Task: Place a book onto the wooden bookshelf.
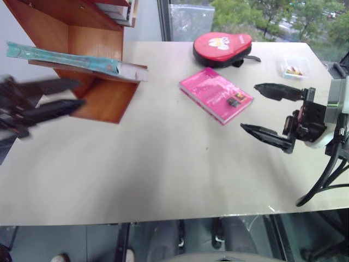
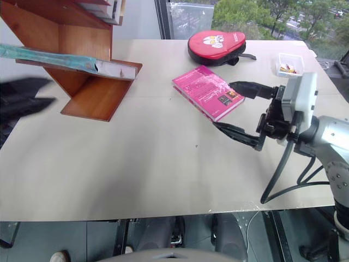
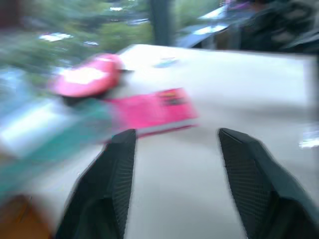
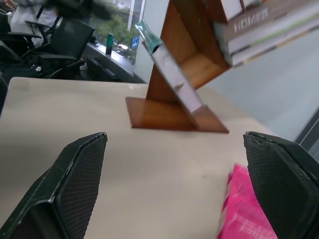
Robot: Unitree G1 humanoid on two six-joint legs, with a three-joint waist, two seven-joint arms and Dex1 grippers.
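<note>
Table (image 1: 163, 180) is carrying the wooden bookshelf (image 1: 92, 60) upper left; the book (image 1: 65, 60) is lying on its shelf board. Right gripper (image 1: 262, 109) hovering center right, fingers spread. Left gripper (image 1: 60, 98) blurred at left edge, fingers parted, holding nothing.

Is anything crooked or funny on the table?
Yes. The teal book lies flat on the wooden bookshelf but pokes out past the board's ends, instead of standing like the books higher up. The pink book lies slanted on the table.
</note>
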